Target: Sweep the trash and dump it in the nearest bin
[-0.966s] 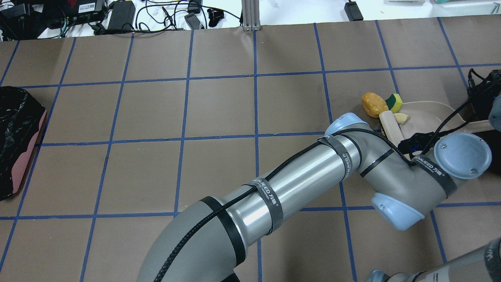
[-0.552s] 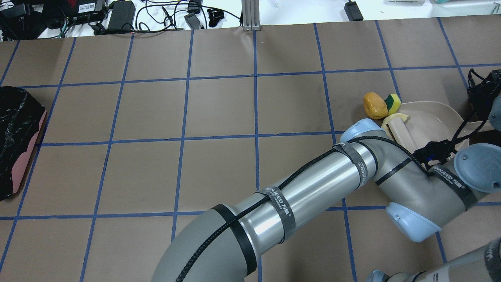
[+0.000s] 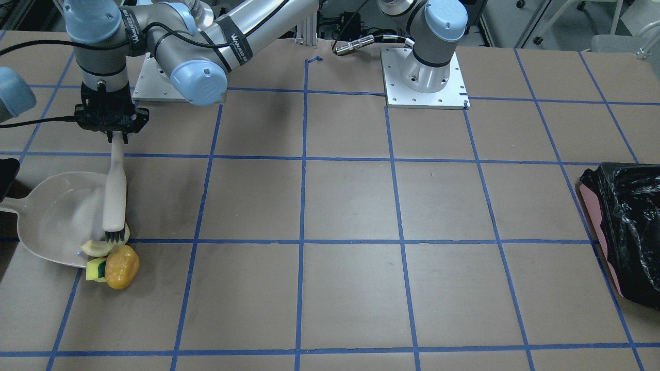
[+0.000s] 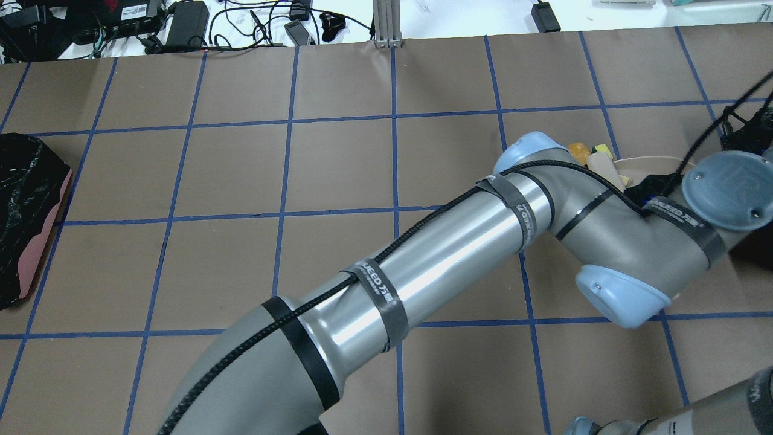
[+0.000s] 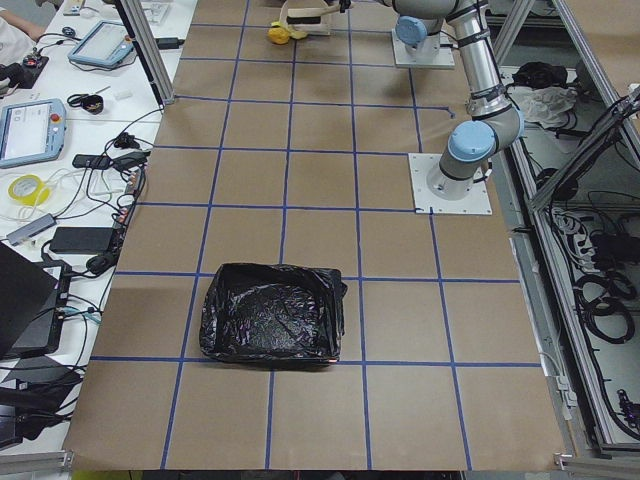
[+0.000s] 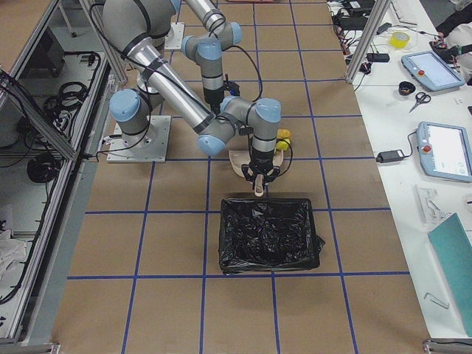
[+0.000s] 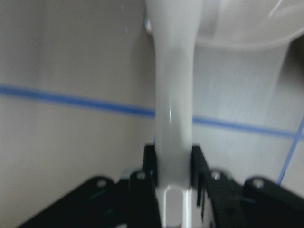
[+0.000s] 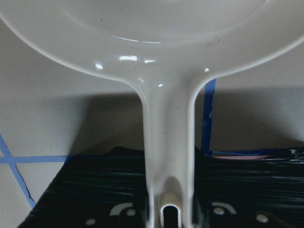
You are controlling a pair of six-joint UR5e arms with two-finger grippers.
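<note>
My left gripper (image 3: 112, 135) reaches across the table and is shut on the white brush (image 3: 114, 196); its handle shows between the fingers in the left wrist view (image 7: 173, 164). The bristles (image 3: 115, 237) hang above the pale yellow slice (image 3: 98, 248) at the lip of the white dustpan (image 3: 46, 216). The orange-brown lump (image 3: 122, 266) and the yellow-and-green wedge (image 3: 94, 270) lie on the table just outside the lip. My right gripper (image 8: 169, 199) is shut on the dustpan's handle. In the overhead view my left arm hides most of the trash; the lump (image 4: 578, 149) peeks out.
A black-lined bin (image 6: 269, 236) stands close by the dustpan at the table's right end. A second black-lined bin (image 4: 24, 217) stands at the far left end. Cables and power supplies (image 4: 181, 24) lie beyond the table's far edge.
My left arm has raised the brush. The slice has shifted slightly at the dustpan's lip.
</note>
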